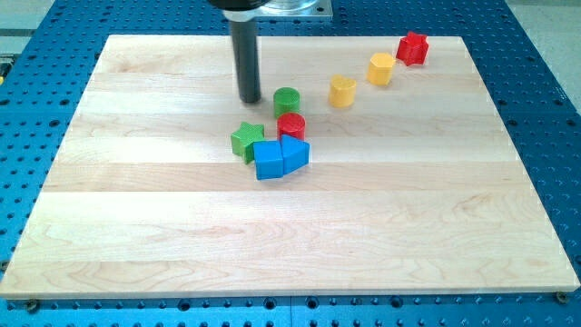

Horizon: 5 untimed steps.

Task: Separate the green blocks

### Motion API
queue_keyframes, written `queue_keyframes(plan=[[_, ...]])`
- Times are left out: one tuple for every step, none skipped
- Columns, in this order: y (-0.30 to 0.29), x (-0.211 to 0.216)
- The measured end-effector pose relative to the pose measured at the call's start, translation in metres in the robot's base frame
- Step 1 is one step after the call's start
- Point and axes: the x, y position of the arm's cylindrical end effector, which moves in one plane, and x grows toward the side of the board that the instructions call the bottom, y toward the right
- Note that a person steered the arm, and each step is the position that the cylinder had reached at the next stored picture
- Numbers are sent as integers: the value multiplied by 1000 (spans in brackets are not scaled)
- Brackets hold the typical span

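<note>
A green cylinder (287,100) stands near the board's middle, just above a red cylinder (291,126). A green star block (246,141) lies lower left of them, touching a blue cube (269,160). A small gap separates the two green blocks. My tip (250,99) is on the board left of the green cylinder and above the green star, a short gap from both.
A blue pentagon-like block (295,153) touches the blue cube's right side. A yellow block (341,91), a yellow hexagonal block (381,68) and a red block (412,47) run toward the view's top right. The wooden board (136,227) lies on a blue perforated table.
</note>
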Motion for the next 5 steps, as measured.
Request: queue_keyframes(plan=[[36,12],[44,13],[-17,31],[-36,79],[-52,155]])
